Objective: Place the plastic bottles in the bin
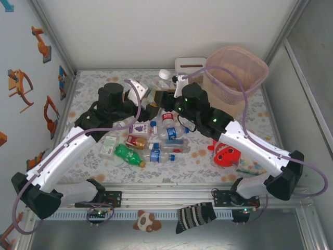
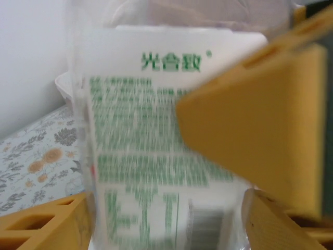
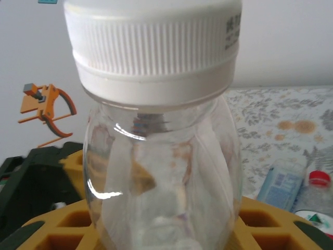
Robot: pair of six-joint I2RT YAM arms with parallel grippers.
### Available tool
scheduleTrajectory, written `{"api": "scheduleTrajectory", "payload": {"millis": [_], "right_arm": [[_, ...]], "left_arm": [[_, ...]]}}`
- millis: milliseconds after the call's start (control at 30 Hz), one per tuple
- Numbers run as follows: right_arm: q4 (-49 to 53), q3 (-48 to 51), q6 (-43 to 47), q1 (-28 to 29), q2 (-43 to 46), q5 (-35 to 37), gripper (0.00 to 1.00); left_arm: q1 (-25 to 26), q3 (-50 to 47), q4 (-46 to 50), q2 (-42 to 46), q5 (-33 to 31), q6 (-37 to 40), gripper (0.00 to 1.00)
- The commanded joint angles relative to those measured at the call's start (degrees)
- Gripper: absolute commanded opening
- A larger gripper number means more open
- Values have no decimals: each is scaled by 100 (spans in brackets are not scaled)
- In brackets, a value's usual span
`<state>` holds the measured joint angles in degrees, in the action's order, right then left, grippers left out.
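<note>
Floral table cover (image 1: 182, 169), pale walls (image 1: 156, 31) (orange stickers (image 1: 21, 83) on the left one) — both grippers are at the same green-lettered, white-capped bottle (image 3: 156, 52), the left one opening.

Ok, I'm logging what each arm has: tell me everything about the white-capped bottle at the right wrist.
The white-capped bottle is clear plastic, bulbous with vertical ribs, apparently empty, with a green-lettered white label on its other side. Its wide ribbed white cap is on. In the wrist view it stands cap-up, its lower body gripped between the yellow fingers of the right gripper.
</note>
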<state>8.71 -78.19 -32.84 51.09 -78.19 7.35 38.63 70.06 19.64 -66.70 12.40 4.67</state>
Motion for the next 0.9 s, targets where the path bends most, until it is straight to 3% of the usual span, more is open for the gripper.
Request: {"api": "scheduleTrajectory", "payload": {"millis": [0,300,533,700,867], "right_arm": [[515,-420,528,-145,216,686,42],[1810,-1085,1122,-911,392,996,42],[2664,-1680,1377,-2317,404,569,42],[3095,-2172,1792,-3086,106,583,42],[3814,-2939,2421,-3560,-601,1103,42]], "left_arm": [[-21,-86,200,380,-41,-83,75],[-593,-153,579,571,225,-224,77],[-1432,-260,1064,645,737,-152,78],[-2023,-534,1134,754,998,-82,79],[-2309,-768,1225,816,990,77,79]]}}
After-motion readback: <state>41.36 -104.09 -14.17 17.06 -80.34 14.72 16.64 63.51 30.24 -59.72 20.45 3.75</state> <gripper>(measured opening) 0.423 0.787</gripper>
